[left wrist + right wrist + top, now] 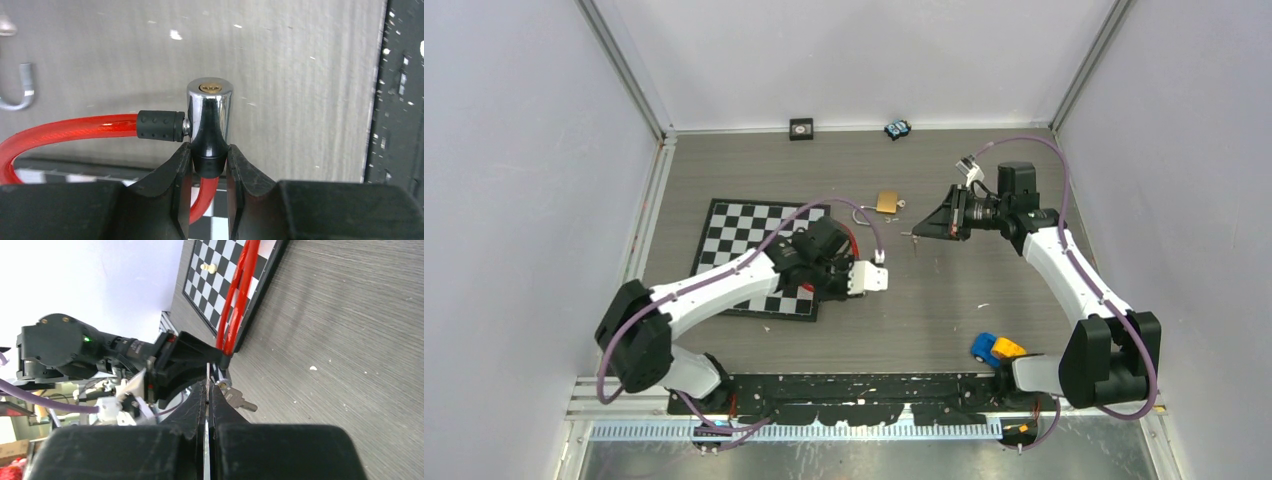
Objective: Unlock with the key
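Observation:
A red cable lock has a chrome and black cylinder head with a brass keyhole on its end, facing the left wrist camera. My left gripper is shut on the black base of that head, over the chessboard's right edge. My right gripper is shut on a thin key blade held edge-on; a second key hangs beside it on the ring. In the top view my right gripper is to the right of the lock head and apart from it.
A chessboard lies under the left arm, with a white pawn on it. A brass padlock lies behind the grippers. A blue and yellow toy sits near the right base. Two small objects sit at the back wall.

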